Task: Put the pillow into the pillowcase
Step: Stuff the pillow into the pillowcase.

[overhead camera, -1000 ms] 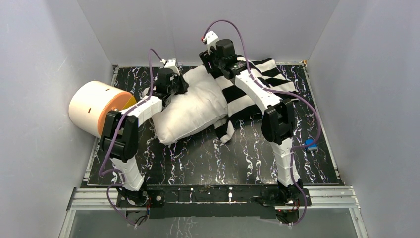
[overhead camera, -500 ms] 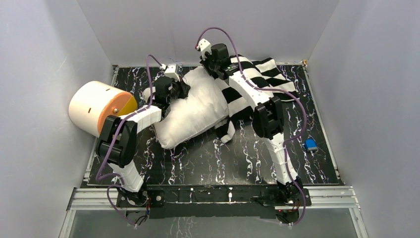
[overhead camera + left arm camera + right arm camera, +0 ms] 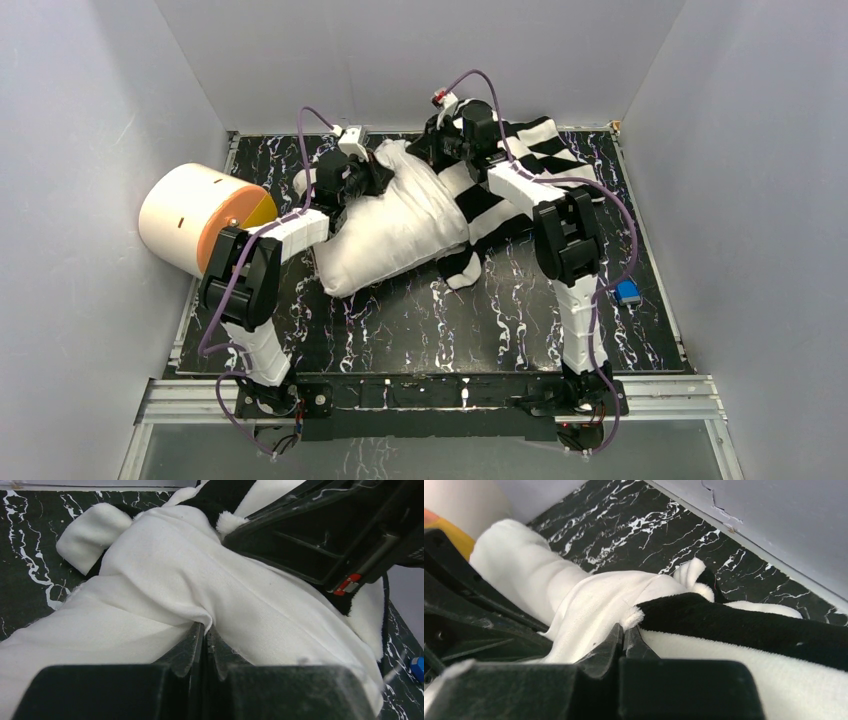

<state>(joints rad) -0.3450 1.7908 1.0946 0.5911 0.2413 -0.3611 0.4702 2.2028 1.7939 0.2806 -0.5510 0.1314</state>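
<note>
The big plump white fabric pillow lies across the black white-veined marbled counter. Only its end on the right gripper's side is inside the soft black and white striped pillowcase. The larger part is bare and runs from between the two grippers back toward the left arm.

The left gripper is closed tight on a small fold of the pillow's cloth, directly under its tips. The right gripper stands close by, facing it across the pillow's far corner. Its jaws are also together, and they seem to pinch the fluffy open edge of the pillowcase, where a black stripe begins. I cannot tell if some pillow cloth is caught in the same pinch. The rest of the case spreads away behind the right gripper.

In my judgement the step in hand is drawing the case's mouth over the pillow, and it is not far along. The next move calls for the right gripper to pull that edge toward and past the left gripper. Meanwhile the left one must keep the pillow from sliding, and then let go before the edge reaches it.
</note>
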